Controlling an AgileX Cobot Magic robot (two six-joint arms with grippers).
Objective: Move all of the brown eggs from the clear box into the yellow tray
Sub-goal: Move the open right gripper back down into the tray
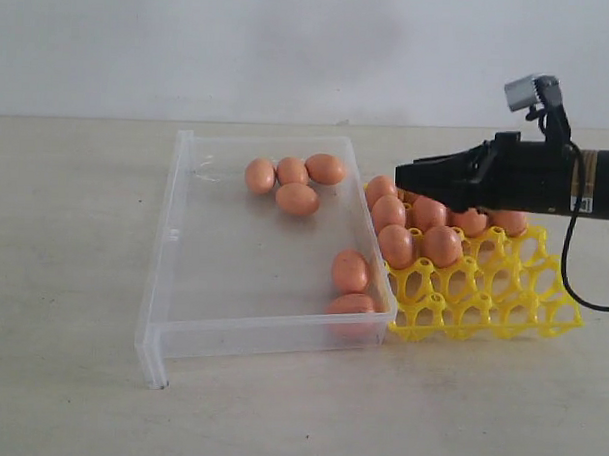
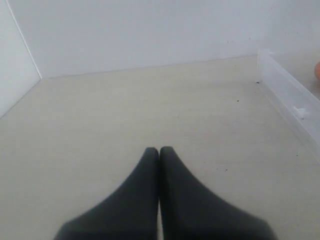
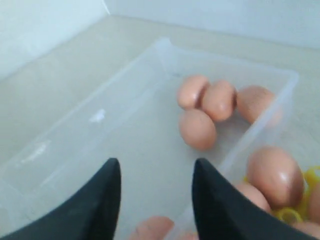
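Brown eggs [image 1: 297, 199] are sitting in two places, some in the clear box and some on the yellow tray. A pale table [image 1: 69, 380] is stretching under everything, with a white wall [image 1: 291, 47] rising behind it. On the table the clear box [image 1: 161, 263] is lying flat, its long sides running away from the exterior camera. The yellow tray [image 1: 502, 300] is resting just beside the box's right wall, and whether the two are touching I cannot tell.

The right arm [image 1: 576, 182] is reaching in level from the right, above the tray. The right gripper [image 1: 404, 179] is hovering over the eggs at the tray's box-side edge. Its fingers [image 3: 107, 200] are standing spread apart, pinching nothing, with the box floor showing through the gap. The left gripper [image 2: 159, 150] is appearing only in its own wrist view, its tips pressed together on nothing, over bare table with a wall of the box nearby.

Four eggs are clustering at the far end of the box, three in a row and one just in front. Two more are lying by its near right corner. About ten are sitting in the tray's far rows, some hidden behind the arm.
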